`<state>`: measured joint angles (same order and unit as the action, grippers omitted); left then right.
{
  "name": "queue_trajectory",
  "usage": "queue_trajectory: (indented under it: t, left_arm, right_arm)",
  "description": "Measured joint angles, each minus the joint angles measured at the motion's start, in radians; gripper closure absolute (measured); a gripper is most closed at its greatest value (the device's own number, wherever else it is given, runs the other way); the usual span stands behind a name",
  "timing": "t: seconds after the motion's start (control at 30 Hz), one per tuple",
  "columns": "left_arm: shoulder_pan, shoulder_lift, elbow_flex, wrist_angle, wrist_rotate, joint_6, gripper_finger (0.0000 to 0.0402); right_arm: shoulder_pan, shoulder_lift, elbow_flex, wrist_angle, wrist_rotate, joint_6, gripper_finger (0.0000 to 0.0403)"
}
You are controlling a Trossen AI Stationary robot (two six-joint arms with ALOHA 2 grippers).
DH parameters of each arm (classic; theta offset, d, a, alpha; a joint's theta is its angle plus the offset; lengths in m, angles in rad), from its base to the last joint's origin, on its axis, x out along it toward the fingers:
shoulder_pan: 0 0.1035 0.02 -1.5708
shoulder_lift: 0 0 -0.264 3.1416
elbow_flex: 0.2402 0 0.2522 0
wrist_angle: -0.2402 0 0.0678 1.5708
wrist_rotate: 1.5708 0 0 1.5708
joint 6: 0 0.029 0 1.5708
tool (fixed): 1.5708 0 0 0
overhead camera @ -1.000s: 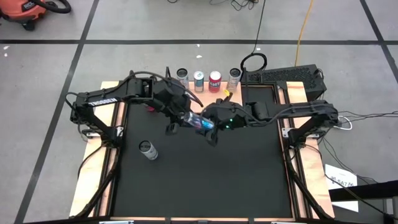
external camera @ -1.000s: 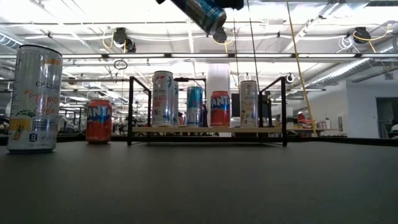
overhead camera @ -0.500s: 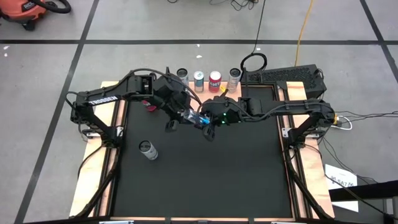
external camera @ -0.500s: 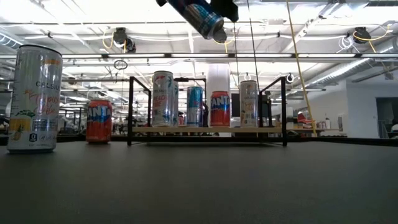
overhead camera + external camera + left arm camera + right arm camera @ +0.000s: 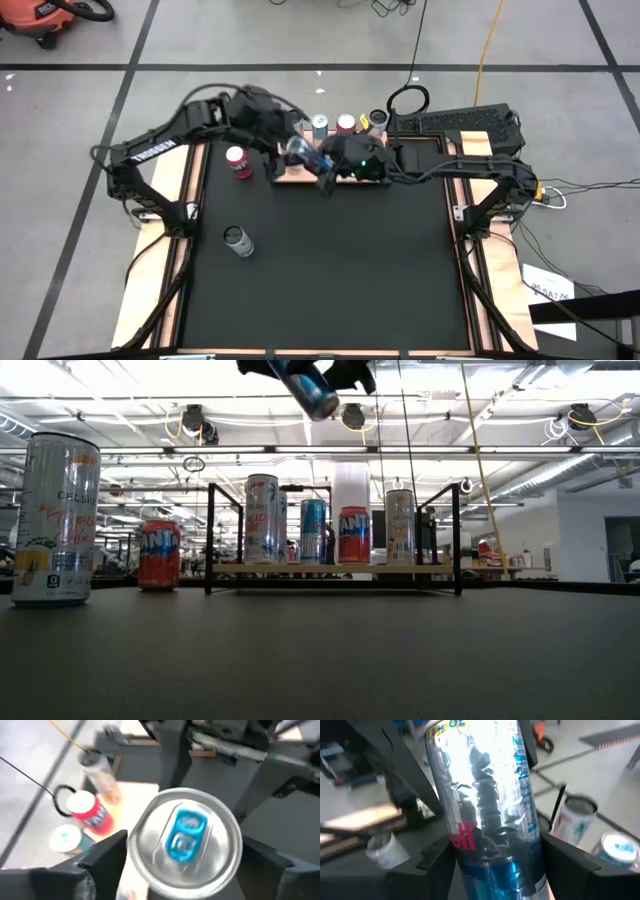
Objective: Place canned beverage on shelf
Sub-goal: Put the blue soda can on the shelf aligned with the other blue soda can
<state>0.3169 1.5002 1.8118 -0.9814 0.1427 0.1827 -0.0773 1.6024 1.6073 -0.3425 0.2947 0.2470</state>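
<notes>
A blue and silver can (image 5: 306,155) hangs tilted high over the shelf's left part, between both grippers. It also shows in the low view (image 5: 312,388). My left gripper (image 5: 292,150) is opening to let go of it and my right gripper (image 5: 326,165) is shut on it. The shelf (image 5: 335,569), a light board with black posts, stands at the table's far edge. Several cans stand on it, among them a blue one (image 5: 313,531) and a red one (image 5: 352,535). In the high view the arms hide most of the board. My left gripper has the can between its two fingers (image 5: 107,862) at the sides just below the top rim (image 5: 137,870). The top with its blue tab faces the wrist camera. The can is clear of the table and shelf. My right gripper pinches the can's body (image 5: 490,850) between its two fingers (image 5: 437,860), which lie across it. It comes from the table's right. The can is tilted, its lower end (image 5: 322,404) pointing down and right in the low view.
A red can (image 5: 238,162) stands on the black table left of the shelf, and a white can (image 5: 238,241) stands nearer the front left. Wooden strips run along the table's sides (image 5: 165,260).
Both grippers have carried the can from over the table's middle toward the far edge, until it is above the shelf's left part. The can has stayed clear of the table and stands steeper. The left arm has uncovered the red can beside the shelf.
</notes>
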Motion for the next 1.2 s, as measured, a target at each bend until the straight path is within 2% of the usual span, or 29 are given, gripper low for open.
queue_trajectory:
  t: [0.17,0.27,0.4,0.6,0.77,0.93,1.07,1.2]
  left_arm:
    - [0.072,-0.033,0.0,0.033,0.077,-0.001,0.005]
    - [0.099,-0.037,0.0,0.085,0.163,-0.018,0.0043]
    - [0.105,-0.046,0.0,0.174,0.243,-0.02,0.0044]
    - [0.119,-0.051,0.0,0.244,0.263,-0.017,0.0065]
    - [0.153,-0.062,-0.001,0.326,0.294,-0.02,0.0083]
    - [0.188,-0.064,-0.007,0.36,0.377,-0.048,0.0095]
    - [0.201,-0.065,-0.045,0.457,0.415,-0.123,0.0107]
    - [0.219,-0.069,-0.058,0.486,0.454,-0.151,0.0128]
  right_arm:
    - [-0.041,-0.001,0.001,0.12,-0.063,-0.034,0.0163]
    - [-0.059,-0.001,0.001,0.167,-0.112,-0.052,0.0163]
    - [-0.065,0.0,0.002,0.236,-0.117,-0.078,0.0163]
    - [-0.056,0.0,0.002,0.371,-0.109,-0.129,0.0163]
    - [-0.068,-0.001,0.003,0.393,-0.111,-0.108,0.0163]
    - [-0.068,0.0,0.003,0.42,-0.109,-0.122,0.0163]
    - [-0.08,0.0,0.003,0.429,-0.115,-0.121,0.0163]
    - [-0.082,0.0,-0.001,0.425,-0.113,-0.121,0.0163]
